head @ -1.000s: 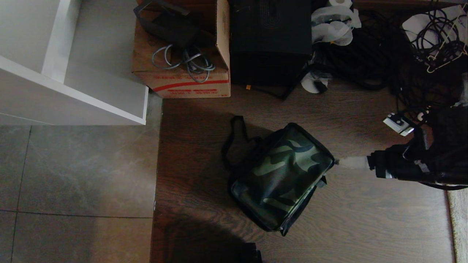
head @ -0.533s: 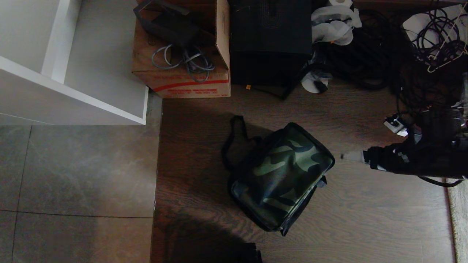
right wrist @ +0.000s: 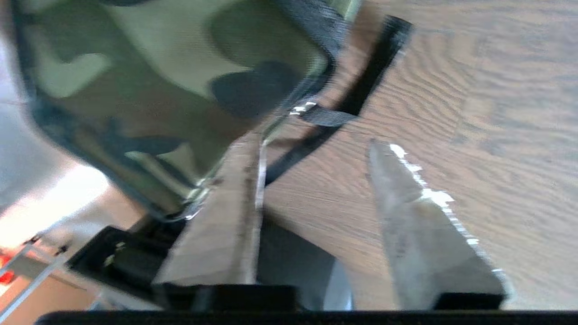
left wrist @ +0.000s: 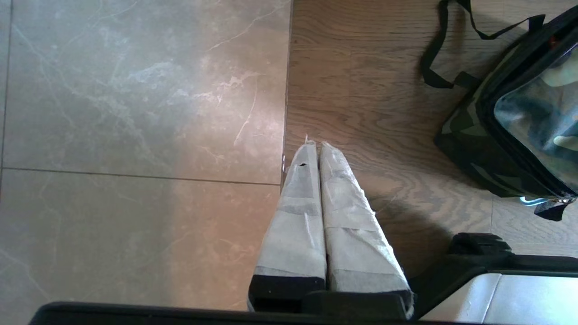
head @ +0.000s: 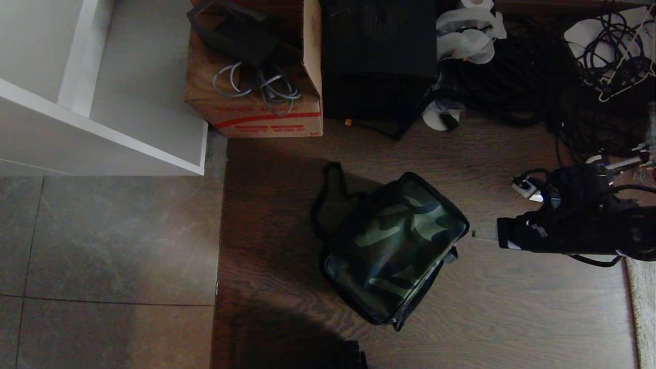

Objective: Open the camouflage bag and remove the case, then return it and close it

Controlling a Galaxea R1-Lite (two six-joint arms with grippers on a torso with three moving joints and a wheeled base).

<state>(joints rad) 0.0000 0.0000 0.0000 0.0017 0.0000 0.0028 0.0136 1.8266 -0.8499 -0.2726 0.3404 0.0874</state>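
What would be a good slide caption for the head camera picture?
Right gripper reaches toward the corner of the closed camouflage bag on the wood floor, cardboard box behind.

The head camera looks steeply down from above at the floor, taking in the whole camouflage bag [head: 392, 251] from some way off. The left wrist camera sits behind its taped fingers [left wrist: 311, 198], facing down at the floor well beside the bag, catching only the bag's corner [left wrist: 510, 131]. The right wrist camera looks along its fingers [right wrist: 406, 212], close against the bag's side [right wrist: 149, 90]. All three views share the bag and the wood floor [head: 512, 318].
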